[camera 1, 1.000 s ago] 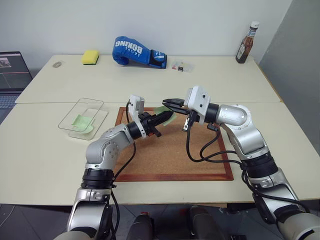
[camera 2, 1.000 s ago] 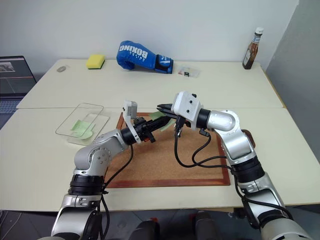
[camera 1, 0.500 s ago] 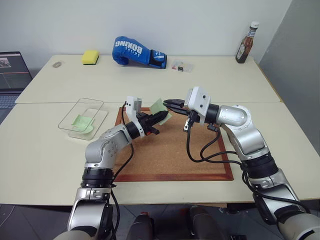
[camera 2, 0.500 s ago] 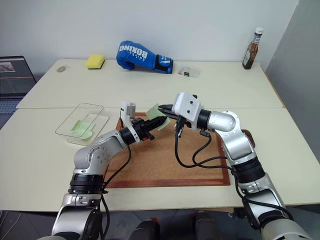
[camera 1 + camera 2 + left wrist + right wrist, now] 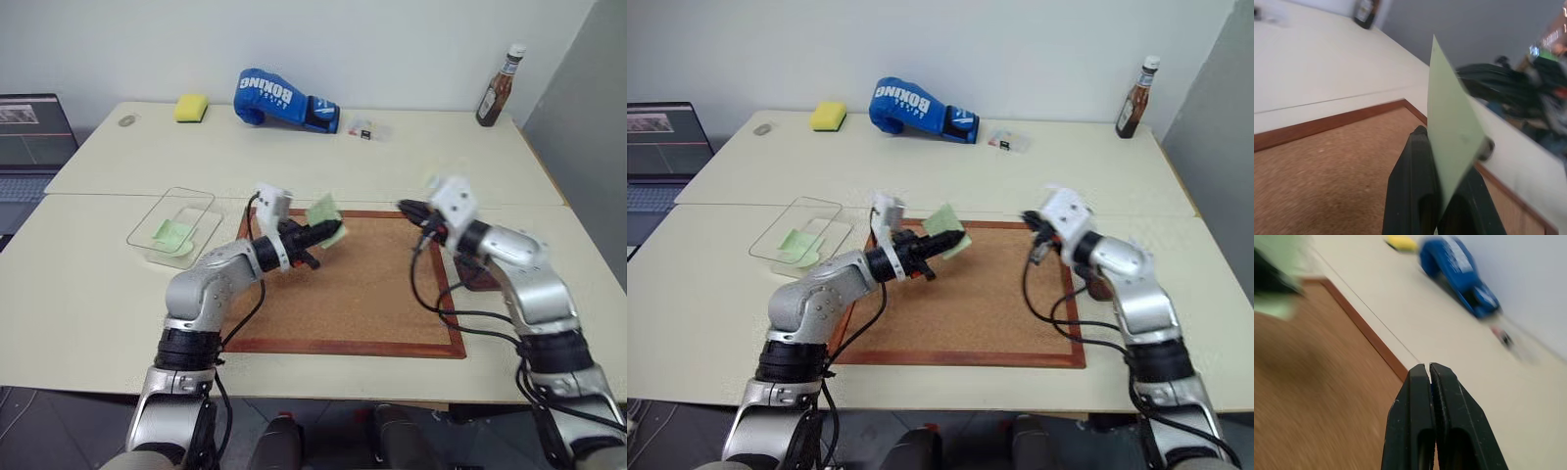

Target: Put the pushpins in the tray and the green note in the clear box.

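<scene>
I have the green note (image 5: 324,212) pinched by one edge in my left fingers (image 5: 1422,161), above the corkboard (image 5: 362,294). It's thin, floppy paper; I judge edge grip safest. Right fingers (image 5: 1427,382) are pressed together on a blue pushpin.

Wood-framed corkboard (image 5: 362,294) flat on the near surface (image 5: 78,304), bare cork across the middle. Blue boxing glove (image 5: 279,98) lying on its side near the far wall, white lettering up. Yellow sponge (image 5: 192,107) just left of the glove, apart from it. Tiny clear case (image 5: 364,129) with dark bits right of the glove. Brown sauce bottle (image 5: 498,86) upright at the far right corner. Small round object (image 5: 127,120) far left. Laptop (image 5: 29,137) open at the left edge.
</scene>
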`<state>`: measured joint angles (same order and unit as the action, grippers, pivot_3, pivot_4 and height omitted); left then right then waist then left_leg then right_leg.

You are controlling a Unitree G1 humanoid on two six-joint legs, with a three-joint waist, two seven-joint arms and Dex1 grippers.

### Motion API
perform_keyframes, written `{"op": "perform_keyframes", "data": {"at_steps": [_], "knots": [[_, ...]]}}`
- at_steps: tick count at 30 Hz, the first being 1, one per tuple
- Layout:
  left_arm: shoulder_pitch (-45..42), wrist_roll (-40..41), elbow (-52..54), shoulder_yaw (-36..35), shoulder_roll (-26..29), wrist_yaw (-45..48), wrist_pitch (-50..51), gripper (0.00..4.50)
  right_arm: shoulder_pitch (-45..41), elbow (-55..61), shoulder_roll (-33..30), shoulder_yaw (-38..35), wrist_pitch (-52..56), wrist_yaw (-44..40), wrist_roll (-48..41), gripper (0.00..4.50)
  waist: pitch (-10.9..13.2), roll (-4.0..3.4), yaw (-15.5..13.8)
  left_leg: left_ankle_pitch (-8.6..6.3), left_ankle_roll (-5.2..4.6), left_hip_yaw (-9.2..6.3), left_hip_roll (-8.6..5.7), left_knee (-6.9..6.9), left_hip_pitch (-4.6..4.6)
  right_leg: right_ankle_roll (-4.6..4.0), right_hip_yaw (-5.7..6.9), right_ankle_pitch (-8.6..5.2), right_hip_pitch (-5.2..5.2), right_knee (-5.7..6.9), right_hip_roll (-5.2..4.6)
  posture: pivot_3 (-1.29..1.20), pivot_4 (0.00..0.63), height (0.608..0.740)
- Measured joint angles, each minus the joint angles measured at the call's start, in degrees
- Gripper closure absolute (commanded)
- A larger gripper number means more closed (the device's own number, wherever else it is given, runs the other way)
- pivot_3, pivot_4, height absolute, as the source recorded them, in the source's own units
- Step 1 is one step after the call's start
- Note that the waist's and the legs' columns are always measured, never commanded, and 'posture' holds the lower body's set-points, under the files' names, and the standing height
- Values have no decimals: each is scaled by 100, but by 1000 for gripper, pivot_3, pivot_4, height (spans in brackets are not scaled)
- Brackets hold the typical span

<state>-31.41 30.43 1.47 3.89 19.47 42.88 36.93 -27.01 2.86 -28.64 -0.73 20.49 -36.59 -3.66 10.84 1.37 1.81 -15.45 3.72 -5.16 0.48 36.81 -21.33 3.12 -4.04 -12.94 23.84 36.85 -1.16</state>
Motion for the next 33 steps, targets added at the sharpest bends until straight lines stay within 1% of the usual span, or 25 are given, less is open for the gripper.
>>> {"op": "perform_keyframes", "data": {"at_steps": [4, 6, 13, 20, 22, 23, 27, 29, 32, 33], "knots": [[1, -676, 92, 797, 36, 313, -674, 4471, 500, 376, -10, -761, 879, 524, -225, 4500, 0, 0, 24, 1, 0, 3, 3, 8, -21, 7, -3, -2, 26, 8, 6, 0, 150, 740], [-25, -890, 80, 1004, 37, 440, -919, 4471, 636, 483, -9, -1120, 1283, 747, -341, 4500, 0, -1, 42, 1, -1, 3, 5, 8, -20, 13, -3, -5, 25, 11, 8, 0, 150, 740], [-332, -1206, -414, 1182, -134, 712, -1370, 4471, 727, 505, 208, -1975, 2425, 1306, -930, 4500, -1, -1, 84, 1, -3, 6, 4, 14, -22, 21, -6, -1, 23, 10, 9, 0, 150, 740], [-340, -1295, -502, 1181, -161, 871, -1395, 4471, 725, 506, 279, -2228, 3245, 1538, -1450, 4500, -1, -3, 99, 1, -3, 3, 3, 14, -33, 21, -4, 0, 28, 7, 8, 0, 150, 740], [-331, -1303, -501, 1178, -160, 900, -1395, 4500, 723, 505, 281, -2276, 3364, 1588, -1547, 4040, -1, -3, 99, 1, -3, 3, 3, 14, -33, 21, -5, 0, 27, 8, 8, 0, 150, 740], [-311, -1308, -497, 1176, -160, 902, -1395, 4500, 714, 505, 281, -2277, 3394, 1614, -1568, 3928, -1, -4, 102, 1, -3, 3, 3, 14, -32, 22, -4, 0, 28, 8, 8, 0, 150, 740], [-263, -1340, -492, 1176, -159, 902, -1391, 4500, 678, 505, 275, -2280, 3479, 1684, -1673, 3074, -1, -4, 106, 1, -3, 2, 3, 15, -31, 22, -4, 0, 27, 10, 9, 0, 150, 740], [-262, -1358, -481, 1175, -159, 900, -1391, 4500, 675, 505, 272, -2280, 3500, 1690, -1712, 2755, -1, -4, 106, 1, -3, 3, 3, 15, -32, 22, -4, 0, 27, 10, 9, 0, 150, 740], [-262, -1372, -480, 1172, -162, 898, -1391, 4500, 676, 505, 255, -2275, 3501, 1696, -1757, 2029, -1, -4, 106, 1, -3, 3, 3, 15, -32, 22, -4, 0, 27, 9, 9, 0, 150, 740], [-262, -1375, -480, 1170, -163, 897, -1391, 4500, 676, 505, 247, -2275, 3501, 1699, -1781, 1920, -1, -4, 106, 1, -3, 3, 3, 15, -32, 22, -4, 0, 27, 9, 9, 0, 150, 740]]}}
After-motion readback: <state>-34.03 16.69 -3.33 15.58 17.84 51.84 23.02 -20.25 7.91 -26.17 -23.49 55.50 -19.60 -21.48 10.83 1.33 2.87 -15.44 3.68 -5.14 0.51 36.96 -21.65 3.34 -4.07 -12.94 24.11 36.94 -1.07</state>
